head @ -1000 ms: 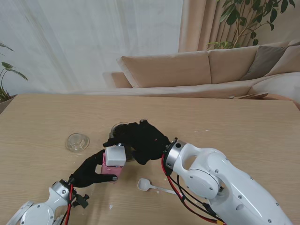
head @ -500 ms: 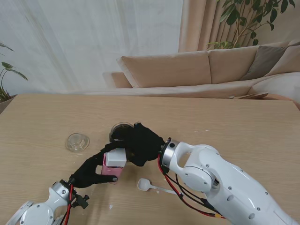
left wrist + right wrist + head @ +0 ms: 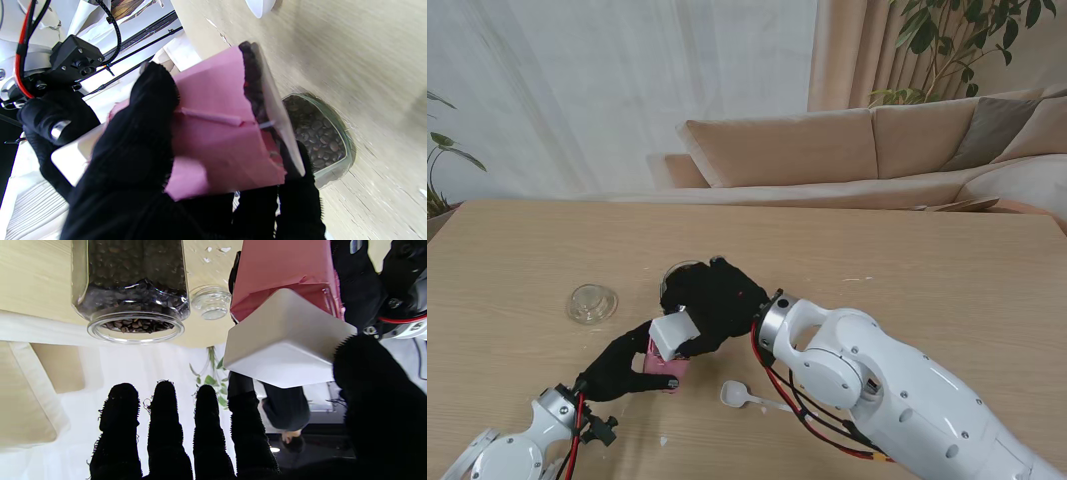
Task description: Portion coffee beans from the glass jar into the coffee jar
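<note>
left hand (image 3: 622, 366) fingers (image 3: 140, 133) clamped round the pink coffee jar (image 3: 665, 362), right hand (image 3: 712, 300) fingers (image 3: 206, 426) pinching its white lid (image 3: 671, 333), bean-filled glass jar (image 3: 130, 286) just beyond them on the desk (image 3: 927, 250)

Your light wooden surface (image 3: 927, 250) and what rests on it.

You have an open glass jar (image 3: 685, 276) of coffee beans near the middle, its clear lid (image 3: 592, 302) toward the left edge, and a white spoon (image 3: 745, 398) by the near edge.
</note>
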